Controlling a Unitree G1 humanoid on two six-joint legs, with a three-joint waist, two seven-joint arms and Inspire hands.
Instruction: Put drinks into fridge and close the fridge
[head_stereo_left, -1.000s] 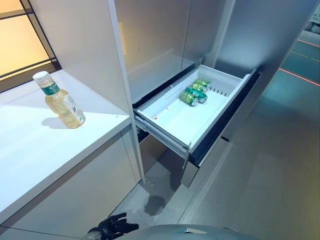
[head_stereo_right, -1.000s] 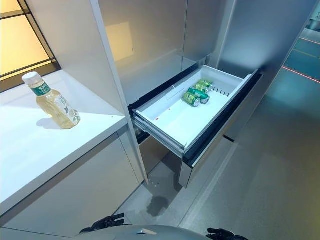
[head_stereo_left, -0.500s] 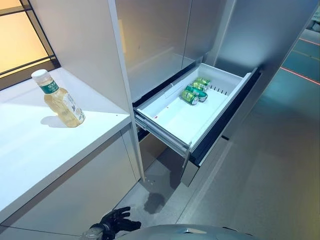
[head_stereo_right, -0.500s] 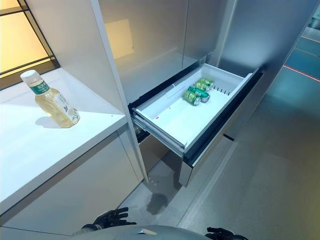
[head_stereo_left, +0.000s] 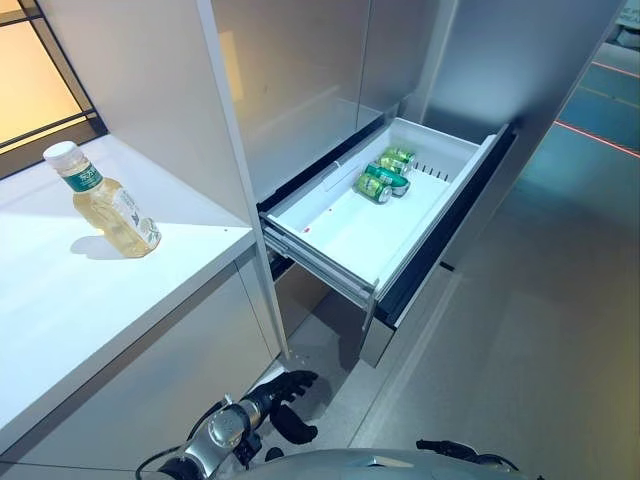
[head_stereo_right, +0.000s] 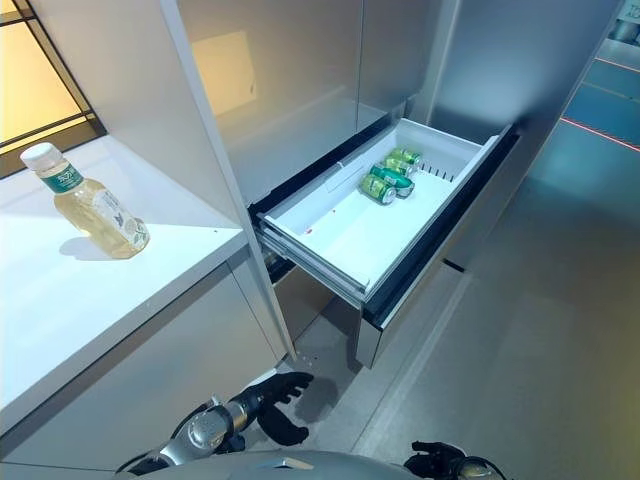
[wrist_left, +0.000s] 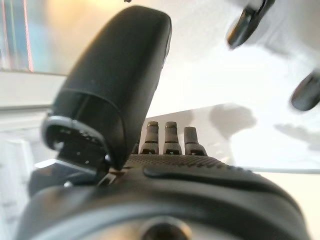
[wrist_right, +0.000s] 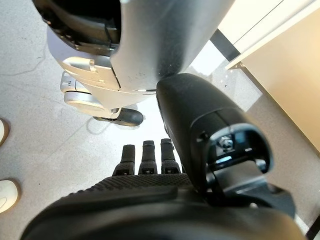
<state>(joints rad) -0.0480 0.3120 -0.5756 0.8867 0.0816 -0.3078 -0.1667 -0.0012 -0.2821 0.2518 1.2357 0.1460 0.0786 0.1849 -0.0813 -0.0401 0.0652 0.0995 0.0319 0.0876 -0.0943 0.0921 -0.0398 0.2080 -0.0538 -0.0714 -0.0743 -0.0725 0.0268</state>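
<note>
White surface (head_stereo_left: 70, 300) carries the one drink not yet stored: a bottle (head_stereo_left: 103, 200) of pale yellow liquid, upright with a slight lean, well above and ahead of my left robot hand (head_stereo_left: 285, 392). That robot hand hangs low beside the cabinet front, fingers loosely spread and empty. My right robot hand (head_stereo_right: 432, 458) barely shows at the lower edge, also low and idle, fingers relaxed and holding nothing.

My plan is to raise the left robot hand to the bottle's waist, below the cap, wrap it squarely and lift straight before swinging across.

Further right of the left robot hand, the fridge drawer (head_stereo_left: 455, 160) stands pulled out, with green cans (head_stereo_left: 385, 176) lying at its far end and plenty of bare white floor for the bottle. Grey floor (head_stereo_left: 540, 330) spreads below, and a warm-lit window (head_stereo_left: 40, 80) sits behind the surface.
</note>
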